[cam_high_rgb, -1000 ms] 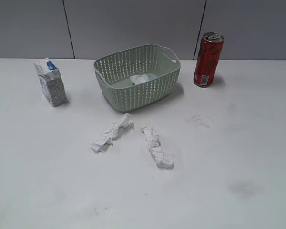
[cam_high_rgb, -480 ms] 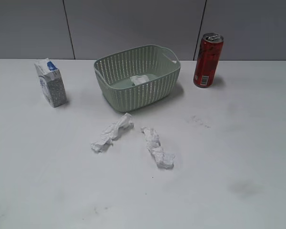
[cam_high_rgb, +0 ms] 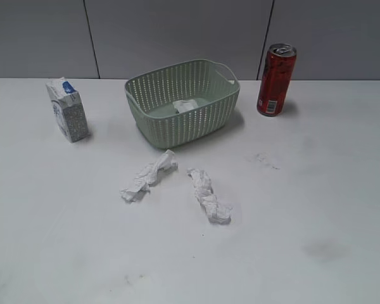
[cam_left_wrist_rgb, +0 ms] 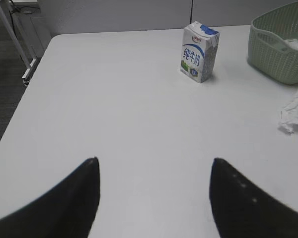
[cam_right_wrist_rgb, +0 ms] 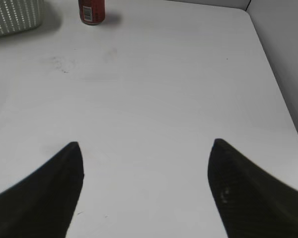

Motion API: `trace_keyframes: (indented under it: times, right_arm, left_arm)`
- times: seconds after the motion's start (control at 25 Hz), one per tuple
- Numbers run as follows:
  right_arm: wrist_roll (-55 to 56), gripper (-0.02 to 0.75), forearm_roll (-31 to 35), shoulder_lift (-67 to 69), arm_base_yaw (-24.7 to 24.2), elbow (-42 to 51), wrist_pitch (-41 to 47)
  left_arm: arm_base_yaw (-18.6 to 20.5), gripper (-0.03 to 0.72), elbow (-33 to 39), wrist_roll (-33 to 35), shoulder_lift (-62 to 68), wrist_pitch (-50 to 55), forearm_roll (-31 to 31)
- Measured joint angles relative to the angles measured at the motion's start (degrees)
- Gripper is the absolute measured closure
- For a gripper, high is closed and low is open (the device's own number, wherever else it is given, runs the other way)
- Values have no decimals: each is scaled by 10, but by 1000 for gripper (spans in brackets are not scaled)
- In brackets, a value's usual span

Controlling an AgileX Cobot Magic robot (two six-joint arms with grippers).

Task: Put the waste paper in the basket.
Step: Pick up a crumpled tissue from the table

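Both grippers hang spread and empty. Left gripper (cam_left_wrist_rgb: 154,198): the nearer crumpled tissue (cam_left_wrist_rgb: 294,109) lies ahead to its right, short of the green basket (cam_left_wrist_rgb: 275,49); pinch its bunched middle from above.

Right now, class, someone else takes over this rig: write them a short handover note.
Left gripper: open, empty, over bare table.
Right gripper: open, empty, over bare table.
Done: one crumpled paper lies in the green basket.
Left: two twisted paper wads on the table in front of the basket, the left wad and the right wad.
Milk carton and red can stay put.
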Motion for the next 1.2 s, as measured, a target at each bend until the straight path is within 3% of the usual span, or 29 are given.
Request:
trace_keyframes:
  times: [0.8,1.2]
  right_arm:
    - [0,148,-3,-5,24,1,0]
    - [0,148,-3,-5,24,1,0]
  left_arm:
    - [0,159,-3,0,0,-6,0]
    - [0,159,-41,3,121,-172,-1]
